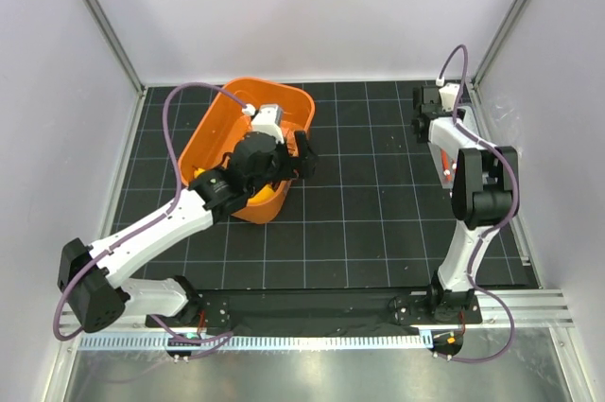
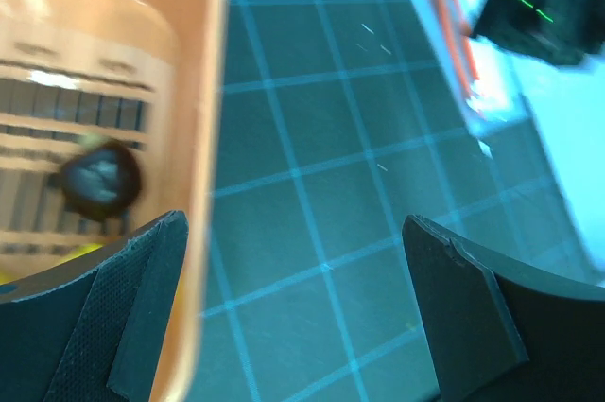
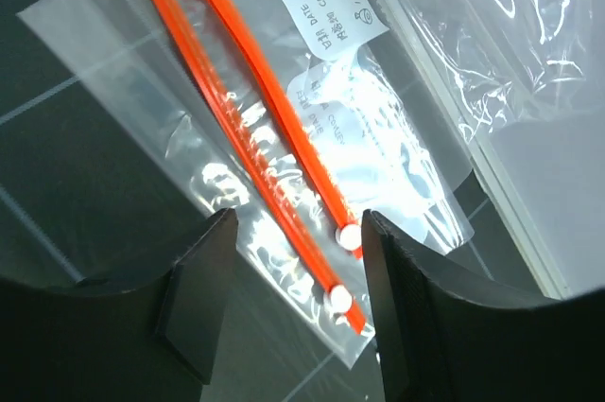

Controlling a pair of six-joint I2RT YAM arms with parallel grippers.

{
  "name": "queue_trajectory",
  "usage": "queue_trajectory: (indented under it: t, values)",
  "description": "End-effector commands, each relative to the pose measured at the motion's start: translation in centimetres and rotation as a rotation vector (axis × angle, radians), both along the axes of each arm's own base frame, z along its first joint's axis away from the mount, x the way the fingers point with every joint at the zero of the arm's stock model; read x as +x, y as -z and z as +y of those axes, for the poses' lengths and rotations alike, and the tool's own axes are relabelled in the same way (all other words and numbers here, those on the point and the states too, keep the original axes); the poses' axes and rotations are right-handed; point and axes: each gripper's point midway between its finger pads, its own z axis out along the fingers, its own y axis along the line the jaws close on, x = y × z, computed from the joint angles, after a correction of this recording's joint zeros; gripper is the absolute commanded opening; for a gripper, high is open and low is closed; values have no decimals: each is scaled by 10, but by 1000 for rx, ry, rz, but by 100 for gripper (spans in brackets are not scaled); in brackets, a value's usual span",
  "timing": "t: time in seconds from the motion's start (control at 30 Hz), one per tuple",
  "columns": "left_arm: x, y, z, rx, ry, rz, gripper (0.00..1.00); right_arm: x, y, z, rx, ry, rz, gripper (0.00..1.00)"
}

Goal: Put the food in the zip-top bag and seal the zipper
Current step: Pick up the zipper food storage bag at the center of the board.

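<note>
Right wrist view: right gripper (image 3: 298, 224), jaws apart, straddles the zipper (image 3: 248, 151) end of the zip-top bag (image 3: 123, 52).

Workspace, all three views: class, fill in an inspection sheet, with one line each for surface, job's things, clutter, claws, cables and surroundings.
Surface: black gridded mat.
Job's things: dark brown round food and a yellow piece lie in the orange bin. The zip-top bag lies flat near the mat's right edge, its zipper ending in a white slider.
Clutter: white-labelled pouch overlaps the bag, with more clear plastic beside it.
Claws: left claw open at the bin's wall. Right claw open, jaws either side of the zipper ends.
Cables: purple cables loop along both arms.
Surroundings: white walls, metal frame posts.
</note>
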Motion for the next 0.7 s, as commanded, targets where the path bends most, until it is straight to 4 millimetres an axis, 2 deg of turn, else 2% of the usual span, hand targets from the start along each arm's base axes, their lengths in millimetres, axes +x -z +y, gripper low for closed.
queue_trajectory:
  t: [0.0,0.03,0.07,0.1,0.13,0.17,0.2,0.27,0.3,0.37,0.53,0.67]
  values:
    - [-5,-7,-34,-133,113,28,100,30,-22,-22,-75,-9,-24,61]
    - [-4,0,-35,-119,112,43,100,33,-17,-22,-82,-15,-7,61]
    - [-6,-3,-42,-128,146,51,100,36,-16,-24,-100,-15,7,59]
    - [-8,3,-47,-116,158,64,100,36,0,-27,-115,-14,61,59]
    - [-9,4,-49,-109,160,66,100,41,-2,-29,-132,-17,71,58]
    - [-11,0,-53,-109,160,59,100,43,3,-29,-141,-22,88,57]
    - [-9,6,-50,-80,133,67,100,42,13,-33,-166,-8,122,57]
    - [-11,3,-55,-66,139,62,100,45,12,-38,-200,-1,142,57]
    - [-12,6,-56,-58,140,71,100,42,15,-52,-202,23,156,57]
    - [-17,6,-60,-58,157,70,100,43,20,-60,-199,35,174,57]
    - [-22,-1,-60,-51,169,48,100,52,31,-65,-211,20,213,56]
    - [-24,-6,-57,-54,163,36,100,50,40,-74,-266,52,261,56]
